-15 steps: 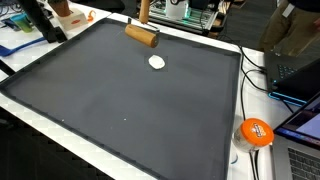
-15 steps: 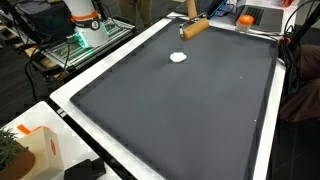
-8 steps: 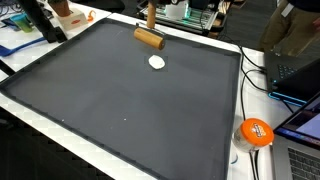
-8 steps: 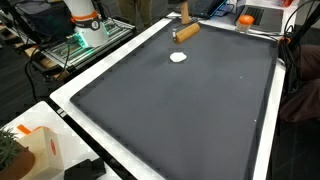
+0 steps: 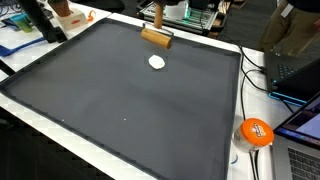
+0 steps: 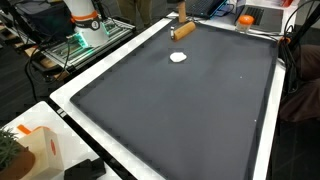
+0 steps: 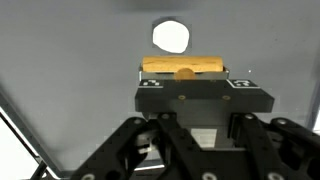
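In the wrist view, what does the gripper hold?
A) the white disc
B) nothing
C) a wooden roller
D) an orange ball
C: the gripper is shut on the wooden roller, while the white disc lies apart from it on the dark mat.

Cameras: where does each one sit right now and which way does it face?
Exterior view: raised, off the near edge of the mat, facing across it to the wooden tool and white disc at the far edge; the robot's base shows at the top edge.
Exterior view: raised, off a mat corner, facing along it to the tool; what looks like the robot's base stands upper left.
Wrist view: above the gripper, shut on the tool, facing down at the mat.
Shared: all three show tool, disc, mat.
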Robot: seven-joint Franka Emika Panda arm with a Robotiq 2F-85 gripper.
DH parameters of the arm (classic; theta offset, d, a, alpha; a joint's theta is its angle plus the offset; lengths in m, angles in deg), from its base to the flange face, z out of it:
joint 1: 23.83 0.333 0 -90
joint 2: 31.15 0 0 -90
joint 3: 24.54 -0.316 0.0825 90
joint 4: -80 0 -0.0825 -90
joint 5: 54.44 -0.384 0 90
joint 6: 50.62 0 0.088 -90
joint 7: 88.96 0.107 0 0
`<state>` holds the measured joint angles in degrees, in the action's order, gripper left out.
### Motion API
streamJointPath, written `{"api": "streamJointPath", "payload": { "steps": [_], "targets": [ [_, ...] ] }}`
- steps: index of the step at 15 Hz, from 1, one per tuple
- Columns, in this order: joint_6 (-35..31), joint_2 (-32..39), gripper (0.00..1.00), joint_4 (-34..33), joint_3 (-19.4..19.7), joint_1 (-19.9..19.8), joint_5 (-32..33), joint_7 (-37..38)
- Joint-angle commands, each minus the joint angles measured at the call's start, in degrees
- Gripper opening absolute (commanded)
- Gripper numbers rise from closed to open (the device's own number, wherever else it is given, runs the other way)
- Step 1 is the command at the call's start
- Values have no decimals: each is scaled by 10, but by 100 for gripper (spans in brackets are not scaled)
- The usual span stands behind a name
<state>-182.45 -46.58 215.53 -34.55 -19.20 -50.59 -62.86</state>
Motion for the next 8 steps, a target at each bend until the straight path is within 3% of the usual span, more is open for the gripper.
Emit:
{"api": "streamJointPath", "payload": {
  "steps": [1, 8],
  "targets": [
    [-9, -27, 22, 25, -10, 3, -2, 0],
    [-71, -36, 22, 65, -26, -7, 23, 36]
  ]
}}
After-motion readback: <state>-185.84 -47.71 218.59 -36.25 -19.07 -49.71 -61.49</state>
